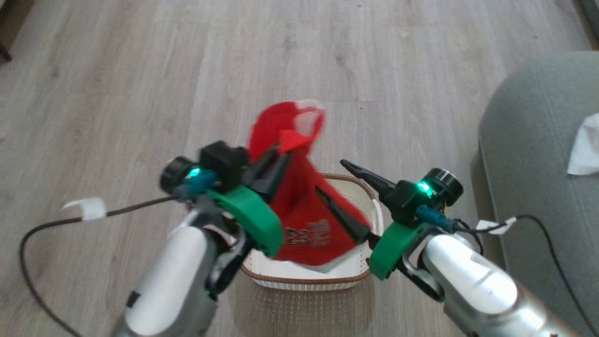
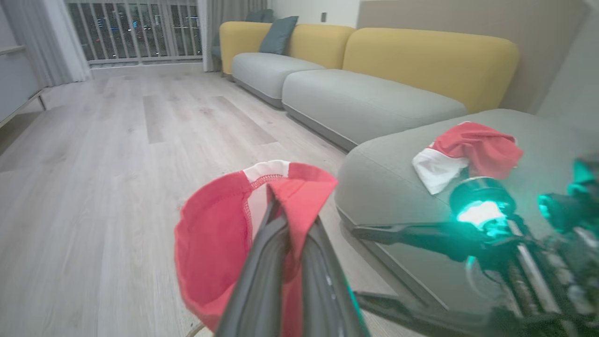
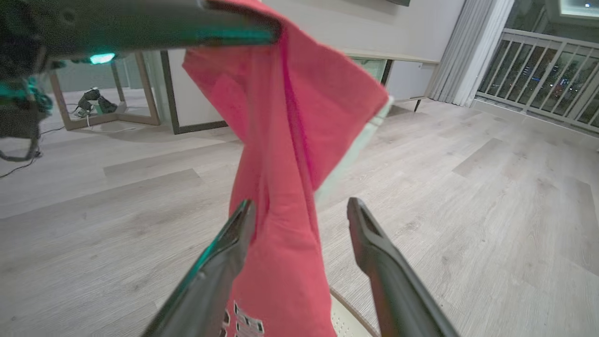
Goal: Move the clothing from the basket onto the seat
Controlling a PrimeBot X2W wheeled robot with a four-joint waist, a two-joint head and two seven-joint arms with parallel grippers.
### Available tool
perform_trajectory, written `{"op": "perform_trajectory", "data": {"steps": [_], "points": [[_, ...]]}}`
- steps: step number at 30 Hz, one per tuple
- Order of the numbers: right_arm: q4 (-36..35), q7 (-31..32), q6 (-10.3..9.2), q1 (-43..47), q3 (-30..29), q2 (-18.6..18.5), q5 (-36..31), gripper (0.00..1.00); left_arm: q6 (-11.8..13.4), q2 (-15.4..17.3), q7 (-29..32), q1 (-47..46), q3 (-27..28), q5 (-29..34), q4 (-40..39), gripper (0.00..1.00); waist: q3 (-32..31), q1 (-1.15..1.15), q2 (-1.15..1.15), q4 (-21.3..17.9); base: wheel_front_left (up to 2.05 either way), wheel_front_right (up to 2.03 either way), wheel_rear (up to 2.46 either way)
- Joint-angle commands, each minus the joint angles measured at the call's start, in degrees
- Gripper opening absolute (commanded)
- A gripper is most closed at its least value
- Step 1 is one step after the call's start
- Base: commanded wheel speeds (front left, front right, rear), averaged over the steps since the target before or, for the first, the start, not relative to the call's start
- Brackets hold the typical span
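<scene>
The left gripper (image 1: 276, 164), middle of the head view, is clamped on a red garment (image 1: 302, 210). Its own wrist view shows the two fingers (image 2: 262, 262) pressed together on a red fold edged with white trim. The right gripper (image 1: 331, 176), just to the right, stands spread. Its wrist view shows the cloth hanging between the parted fingers (image 3: 374, 252), with a white print at the bottom edge. In the head view the garment's lower end hangs over the opening of the basket (image 1: 304, 281) at bottom centre. The seat (image 1: 529, 164) is at the right edge with a second garment (image 1: 582, 150) on it, seen there as white cloth. The left wrist view shows this garment to be red and white, with a yellow-backed sofa (image 2: 421, 61) at upper right
</scene>
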Motion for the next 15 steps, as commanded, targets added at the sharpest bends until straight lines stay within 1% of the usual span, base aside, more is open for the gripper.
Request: {"op": "perform_trajectory", "data": {"steps": [1,6,8,9,15], "points": [[-0.84,-0.37,-0.02,-2.83,0.7,-0.47,0.61,1.0,-0.2,-0.11,0.56,-3.68,0.51,0.42,-3.2,0.0,-0.21,0.0,0.0,1.02,0.0,0.0,0.0],[3.19,-0.37,-0.02,-5.1,2.41,-0.96,2.47,1.0,-0.68,-0.96,1.73,-4.97,-4.53,-1.6,-6.94,0.0,-0.61,0.0,0.0,2.29,0.0,0.0,0.0],[4.85,-0.37,-0.02,-5.33,3.57,-0.69,4.14,0.16,-0.74,-1.18,2.08,-5.0,-5.62,-2.76,-8.09,0.0,-0.62,0.0,0.0,2.53,0.0,0.0,0.0],[5.21,-0.37,-0.02,-5.24,3.96,-0.45,5.51,0.0,-0.75,-1.23,2.23,-5.08,-5.89,-3.01,-8.38,0.0,-0.6,0.0,0.0,2.61,0.0,0.0,0.0],[4.34,-0.37,-0.02,-5.65,5.88,-1.07,10.79,0.0,-0.19,-0.87,2.31,-4.93,-5.12,-4.08,-8.27,0.0,0.08,0.0,0.0,1.36,0.0,0.0,0.0]]}}
